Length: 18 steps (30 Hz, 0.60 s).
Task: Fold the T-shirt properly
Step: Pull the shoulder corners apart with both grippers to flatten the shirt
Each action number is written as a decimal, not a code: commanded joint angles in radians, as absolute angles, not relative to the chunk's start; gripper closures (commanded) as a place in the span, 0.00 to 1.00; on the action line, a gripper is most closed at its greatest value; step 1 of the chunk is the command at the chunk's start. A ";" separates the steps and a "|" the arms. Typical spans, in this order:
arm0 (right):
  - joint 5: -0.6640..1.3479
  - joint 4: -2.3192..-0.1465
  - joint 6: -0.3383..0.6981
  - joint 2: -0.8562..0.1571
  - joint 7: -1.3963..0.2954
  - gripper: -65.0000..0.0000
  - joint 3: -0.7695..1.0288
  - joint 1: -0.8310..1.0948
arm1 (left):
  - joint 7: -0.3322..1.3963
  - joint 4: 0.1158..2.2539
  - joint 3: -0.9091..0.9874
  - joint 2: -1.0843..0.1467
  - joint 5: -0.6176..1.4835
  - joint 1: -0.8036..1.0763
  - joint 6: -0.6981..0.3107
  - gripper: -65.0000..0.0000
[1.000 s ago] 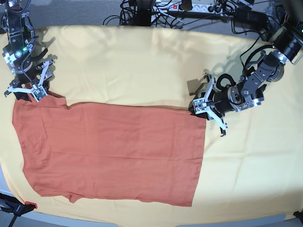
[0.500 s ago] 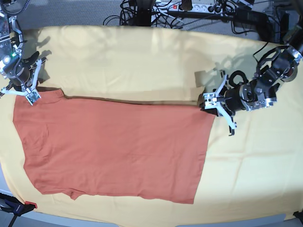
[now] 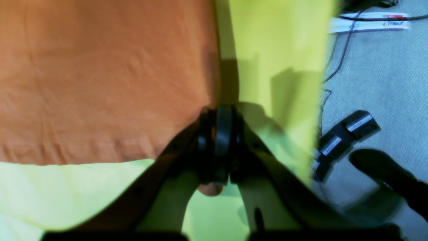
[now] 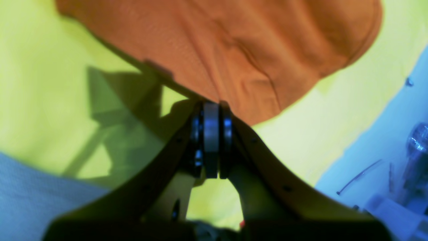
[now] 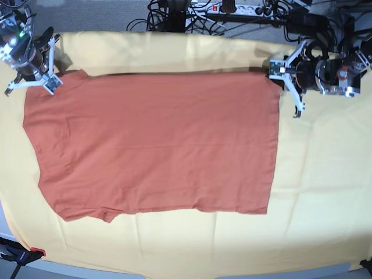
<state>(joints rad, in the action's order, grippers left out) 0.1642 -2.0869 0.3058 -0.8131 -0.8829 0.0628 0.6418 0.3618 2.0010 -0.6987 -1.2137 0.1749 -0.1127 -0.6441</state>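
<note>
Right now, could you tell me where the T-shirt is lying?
In the base view the T-shirt lies spread across the middle of the yellow cloth, its far corners pinched by the right gripper at left and the left gripper at right.

A pale-yellow cloth covers the worktop almost edge to edge, lying mostly flat with soft wrinkles and lit evenly from above, so shadows fall short and sharp. Beyond its far edge runs a grey carpeted floor where a tangle of black cables and a white power strip lie. At the near left corner a black clamp with a red tip grips the worktop's edge.
</note>
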 commanded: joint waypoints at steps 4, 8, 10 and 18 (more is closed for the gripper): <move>0.061 -2.158 0.269 -0.834 -0.897 1.00 0.074 0.762 | 0.354 2.043 -0.688 -1.275 0.165 -0.057 -0.645 1.00; -0.009 -2.215 0.224 -0.831 -0.902 1.00 0.074 0.870 | 0.359 2.054 -0.688 -1.283 0.173 -0.039 -0.659 1.00; -0.035 -2.236 0.206 -0.826 -0.903 1.00 0.074 0.920 | 0.361 2.060 -0.688 -1.283 0.174 -0.039 -0.692 1.00; -0.061 -2.266 0.129 -0.826 -0.903 1.00 0.074 1.068 | 0.361 2.067 -0.688 -1.286 0.252 -0.039 -0.698 1.00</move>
